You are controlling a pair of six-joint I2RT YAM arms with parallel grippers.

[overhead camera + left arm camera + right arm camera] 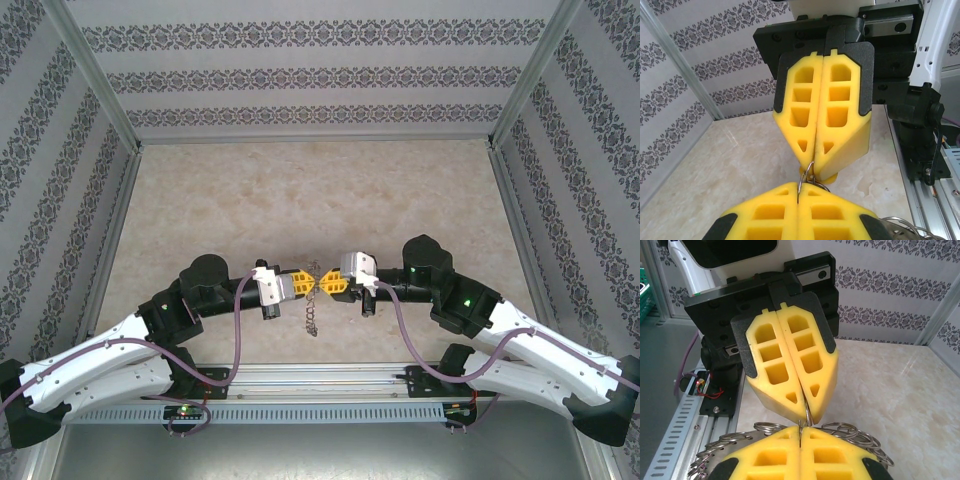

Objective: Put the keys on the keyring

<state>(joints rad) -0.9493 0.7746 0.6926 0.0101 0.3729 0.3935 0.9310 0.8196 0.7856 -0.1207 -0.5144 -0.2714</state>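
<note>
Both grippers meet tip to tip above the middle of the table. My left gripper [307, 285] [799, 192] is shut, pinching a thin wire loop [806, 176] between its yellow fingers. My right gripper [327, 284] [800, 429] faces it, also shut on a thin wire loop [808, 416] in the small gap between the two tips. The keyring [311, 316] hangs limp and chain-like below that gap. In the right wrist view, its many wire loops [852, 432] spread out under my fingers. The fingers hide where the loops join.
The beige marble tabletop [320, 190] is ringed by patterned walls with metal corner posts [100, 75]. An aluminium rail [320, 380] carrying the arm bases runs along the near edge. Purple cables [237, 320] loop from each wrist.
</note>
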